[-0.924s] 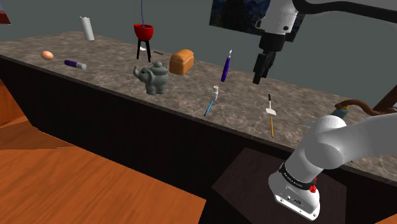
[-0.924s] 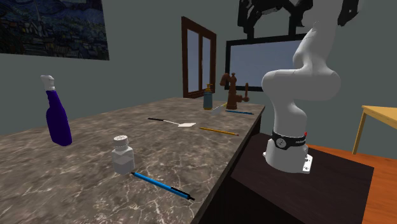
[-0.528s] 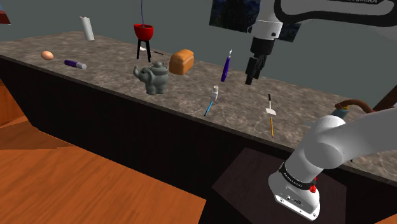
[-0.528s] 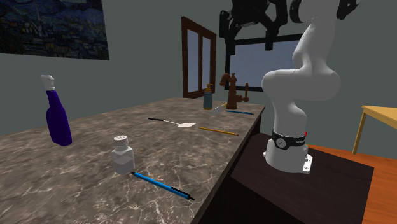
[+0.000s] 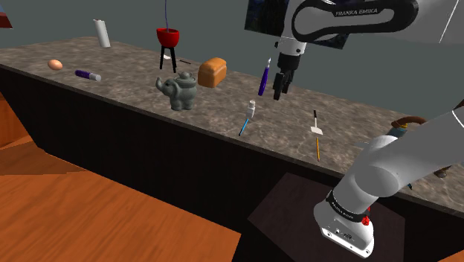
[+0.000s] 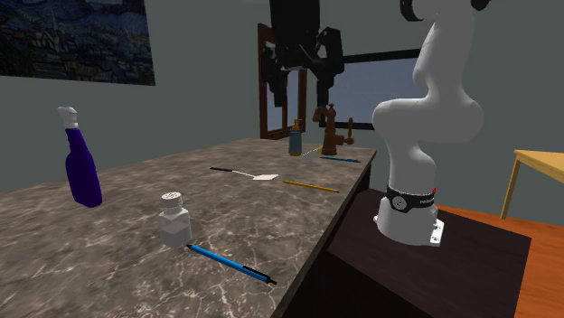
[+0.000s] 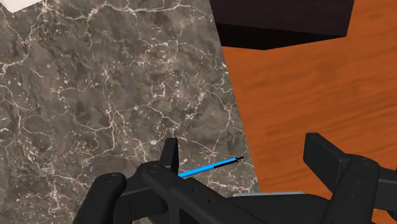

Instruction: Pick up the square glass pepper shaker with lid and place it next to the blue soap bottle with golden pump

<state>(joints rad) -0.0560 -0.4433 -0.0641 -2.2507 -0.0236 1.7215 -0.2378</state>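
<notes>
Soap bottle [image 6: 295, 141] sits at the counter's [image 6: 136, 194] far end by the faucet [image 6: 330, 129] in the second exterior view. In the shoulder view the arm covers most of it. In the wrist view the blue pen [image 7: 210, 168] has its back end hidden behind one of the fingers [image 7: 169, 154], with the counter's front edge and orange floor beside it. Pepper shaker [image 6: 173, 219] stands upright near the counter's front edge, lid up, long axis vertical, just beside the pen (contact unclear). Gripper [image 6: 299, 88] hangs well above the counter, spread wide, nothing in it. The shoulder view puts it beside the purple spray bottle [image 5: 264, 77]. The second exterior view cuts the arm off at the top.
</notes>
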